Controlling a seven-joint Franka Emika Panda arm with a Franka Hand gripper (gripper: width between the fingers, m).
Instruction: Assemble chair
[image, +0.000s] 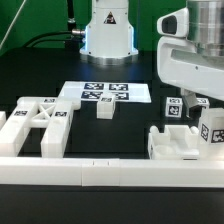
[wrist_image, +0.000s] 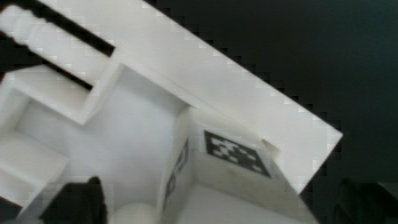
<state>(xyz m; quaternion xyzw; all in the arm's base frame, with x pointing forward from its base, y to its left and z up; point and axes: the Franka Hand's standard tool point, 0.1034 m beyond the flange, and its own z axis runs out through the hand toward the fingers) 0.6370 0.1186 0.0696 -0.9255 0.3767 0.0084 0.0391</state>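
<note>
Your gripper (image: 193, 108) hangs with jaws spread wide right over the tagged white chair piece (image: 180, 142) at the exterior view's right.

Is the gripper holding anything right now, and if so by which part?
No. The gripper sits low over the tagged chair part on the exterior view's right, but neither view shows a clear grip on it.
</note>
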